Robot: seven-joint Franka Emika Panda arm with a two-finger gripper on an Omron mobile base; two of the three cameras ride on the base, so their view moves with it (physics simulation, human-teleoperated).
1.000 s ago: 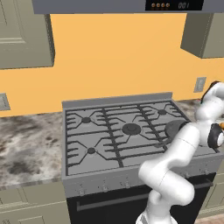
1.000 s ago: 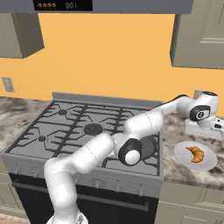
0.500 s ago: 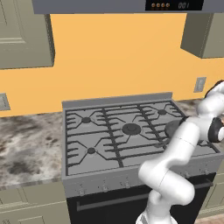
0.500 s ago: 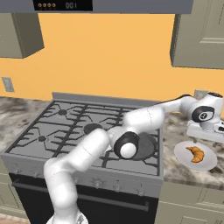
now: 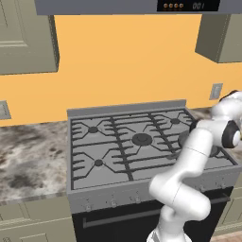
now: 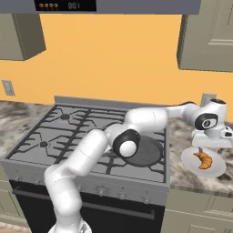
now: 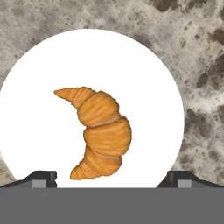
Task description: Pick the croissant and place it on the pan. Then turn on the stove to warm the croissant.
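Currently on step one, the pick: gripper (image 7: 112, 183) hangs over the croissant (image 7: 99, 133), fingers spread wide with a tip at each bottom corner of the hand view and nothing between them. Croissant lies on the white plate (image 7: 39, 83), roughly centred, on the marbled counter (image 6: 189, 175) just right of the stove (image 6: 86, 136). Pan (image 6: 144, 152) sits on the stove's front-right burner, partly behind the arm. My read: next is a straight descent so the fingers straddle the thick middle of the pastry, then close. Curved, tapered ends make a poor grip, so aim mid-body. Knobs (image 6: 121, 195) along the stove front come after the placement.
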